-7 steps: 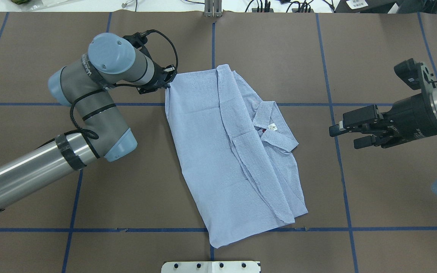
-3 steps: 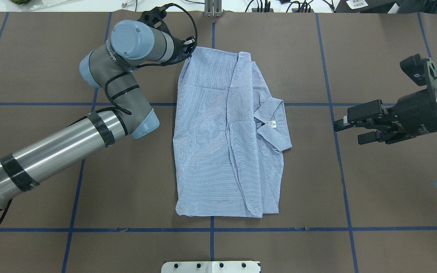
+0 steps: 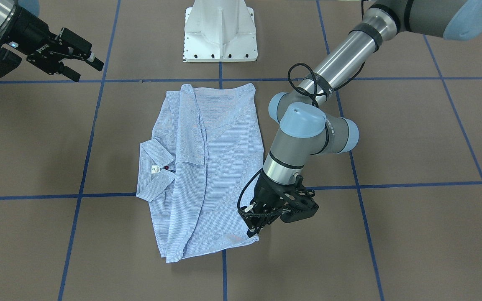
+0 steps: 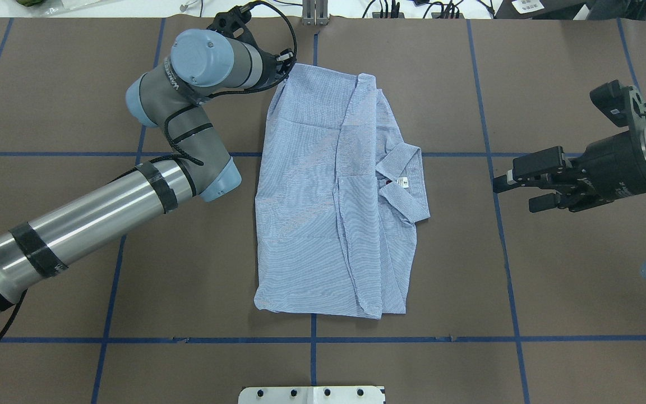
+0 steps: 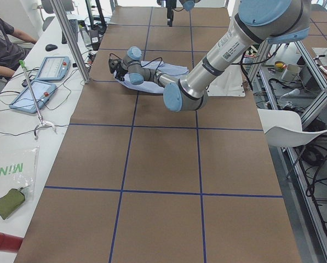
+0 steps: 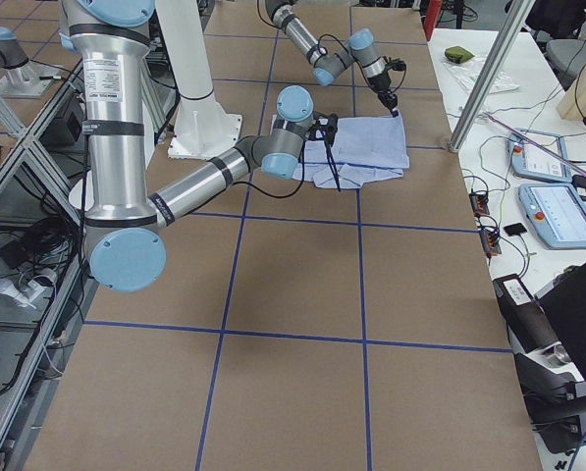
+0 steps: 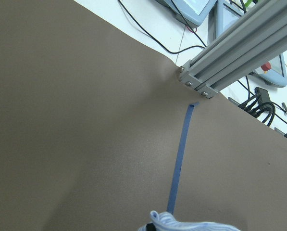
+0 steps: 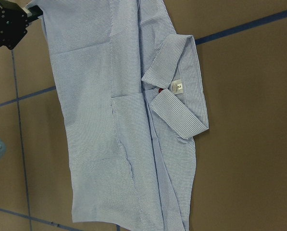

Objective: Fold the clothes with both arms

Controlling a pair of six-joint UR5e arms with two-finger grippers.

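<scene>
The light blue striped shirt (image 4: pixel 323 196) lies folded lengthwise on the brown table (image 4: pixel 553 84), collar and white label (image 4: pixel 403 182) on its right side. My left gripper (image 4: pixel 285 64) is shut on the shirt's far left corner; in the front-facing view the left gripper (image 3: pixel 253 232) pinches that corner (image 3: pixel 254 239) just above the table. A bit of striped cloth (image 7: pixel 181 224) shows at the bottom of the left wrist view. My right gripper (image 4: pixel 516 188) hovers open to the right of the shirt, well clear of it, and the right wrist view looks down on the shirt (image 8: pixel 119 125).
The white pedestal base (image 3: pixel 221 33) stands at the robot's side of the table. An aluminium post (image 4: pixel 315 12) rises at the far edge, close to the left gripper. Beyond it is a bench with tablets (image 5: pixel 42 82), cables and a seated person (image 5: pixel 4 46).
My left gripper pulled the shirt corner toward the far edge; the shirt swung from slanted to square with the tape grid and slid away from the robot. The right gripper drifted slightly.
</scene>
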